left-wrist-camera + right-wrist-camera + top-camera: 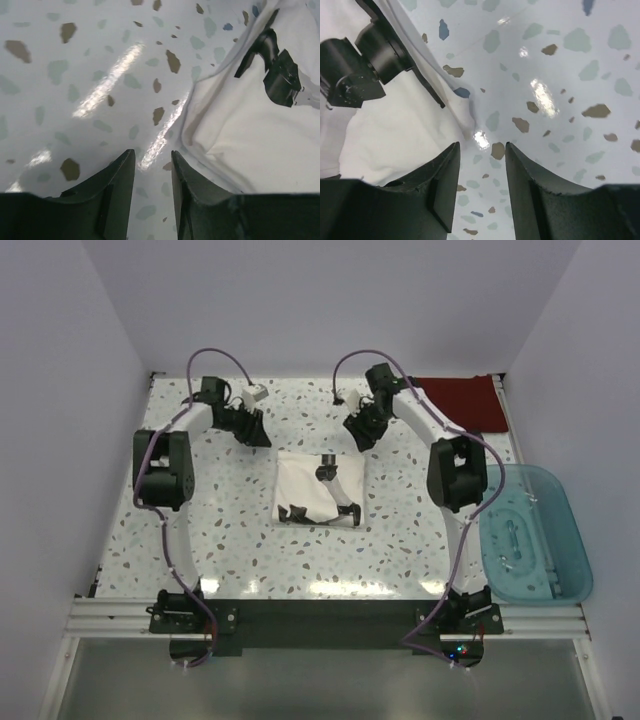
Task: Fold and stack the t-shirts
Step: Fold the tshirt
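Observation:
The white t-shirt (pixel 320 490) lies folded into a rectangle at the table's middle, its dark print showing. It also shows in the left wrist view (pixel 255 125) and the right wrist view (pixel 395 135). The dark red t-shirt (pixel 462 403) lies folded at the far right corner. My left gripper (pixel 258 436) hovers open and empty just past the white shirt's far left corner; in its wrist view (pixel 152 156) the jaws stand apart over bare table. My right gripper (pixel 357 436) hovers open and empty past the far right corner, with nothing between its jaws in its own view (pixel 482 147).
A translucent teal bin (pixel 530 532) sits on the table's right edge. The speckled tabletop (pixel 220 530) has walls at the back and both sides. The arm bases stand on the dark rail (pixel 320 618) at the near edge.

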